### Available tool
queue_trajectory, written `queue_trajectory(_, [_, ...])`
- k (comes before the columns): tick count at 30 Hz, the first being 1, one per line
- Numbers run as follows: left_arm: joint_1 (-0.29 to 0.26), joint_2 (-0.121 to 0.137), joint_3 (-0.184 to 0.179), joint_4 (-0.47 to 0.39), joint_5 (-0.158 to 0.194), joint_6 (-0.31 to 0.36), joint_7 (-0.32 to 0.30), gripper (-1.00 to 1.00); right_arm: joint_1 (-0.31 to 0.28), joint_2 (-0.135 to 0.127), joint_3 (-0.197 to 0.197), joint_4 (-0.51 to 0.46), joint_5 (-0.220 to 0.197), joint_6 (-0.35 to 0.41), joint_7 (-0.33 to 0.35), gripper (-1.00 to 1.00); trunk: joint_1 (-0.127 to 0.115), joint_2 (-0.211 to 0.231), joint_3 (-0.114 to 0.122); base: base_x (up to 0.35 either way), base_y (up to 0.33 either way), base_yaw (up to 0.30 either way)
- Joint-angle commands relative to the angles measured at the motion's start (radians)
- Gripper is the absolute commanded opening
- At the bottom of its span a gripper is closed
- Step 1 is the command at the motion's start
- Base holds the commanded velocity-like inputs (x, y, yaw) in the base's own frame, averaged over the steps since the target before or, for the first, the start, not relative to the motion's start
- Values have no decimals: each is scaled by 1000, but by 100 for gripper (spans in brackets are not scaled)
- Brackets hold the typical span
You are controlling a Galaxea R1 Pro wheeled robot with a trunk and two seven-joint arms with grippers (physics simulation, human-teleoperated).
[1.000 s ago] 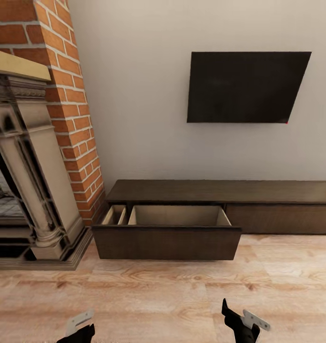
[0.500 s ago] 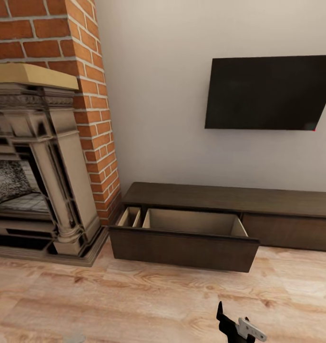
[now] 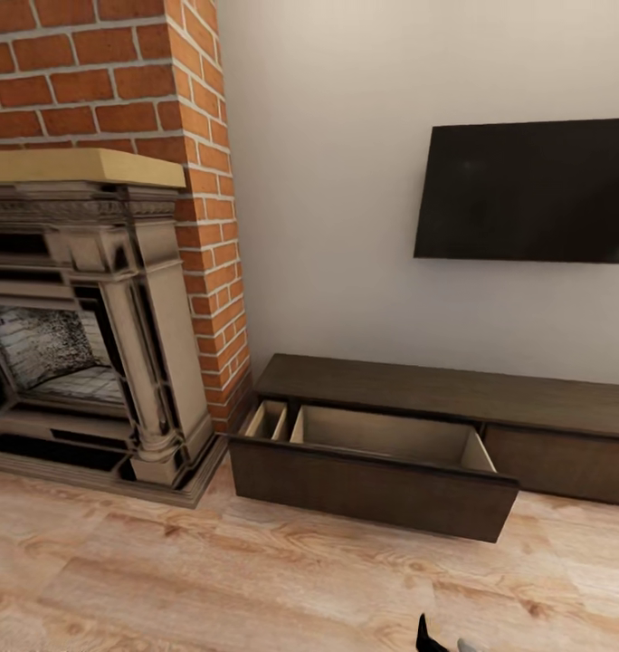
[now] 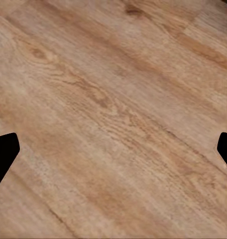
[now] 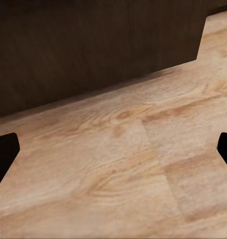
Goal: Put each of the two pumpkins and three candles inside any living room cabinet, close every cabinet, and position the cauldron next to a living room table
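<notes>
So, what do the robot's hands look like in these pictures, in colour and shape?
Little of them is in view. In the left wrist view, the left hand shows two flat black fingertips with angled, pointed ends. The right hand has the same black tips in its own wrist view. In the head view, a small black point with a pale grey piece beside it shows at the bottom edge. No cables or markings are visible.

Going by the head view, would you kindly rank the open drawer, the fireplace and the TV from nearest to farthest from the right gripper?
1. Open drawer, pulled out of the cabinet, just ahead of the right gripper.
2. Fireplace, far left, by the brick.
3. TV, high on the back wall.
</notes>
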Motion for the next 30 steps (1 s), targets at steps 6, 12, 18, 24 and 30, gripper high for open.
queue_trajectory(6, [-2, -46, -7, 49, -2, -1, 14, 100, -1, 4, 9, -3, -1, 0, -8, 100, -23, 42, 19, 0, 0, 42])
queue_trajectory(12, [-1, -61, -7, 58, -2, 0, 14, 100, -1, 6, 13, -3, 0, 1, -7, 100, -46, 84, 38, 0, 0, 215])
queue_trajectory(18, [-1, -62, -7, 103, -2, 119, 10, 100, -1, 7, 14, -2, 65, -8, -9, 100, -54, 98, 44, 0, 0, 278])
queue_trajectory(24, [-1, -63, -7, 107, -2, 126, 9, 100, -1, 6, 13, -1, 77, -8, -9, 100, -54, 98, 44, -58, 39, 280])
queue_trajectory(30, [-1, -63, -7, 108, -2, 126, 9, 100, -1, 6, 13, 1, 80, -8, -9, 100, -54, 98, 44, -247, 182, 280])
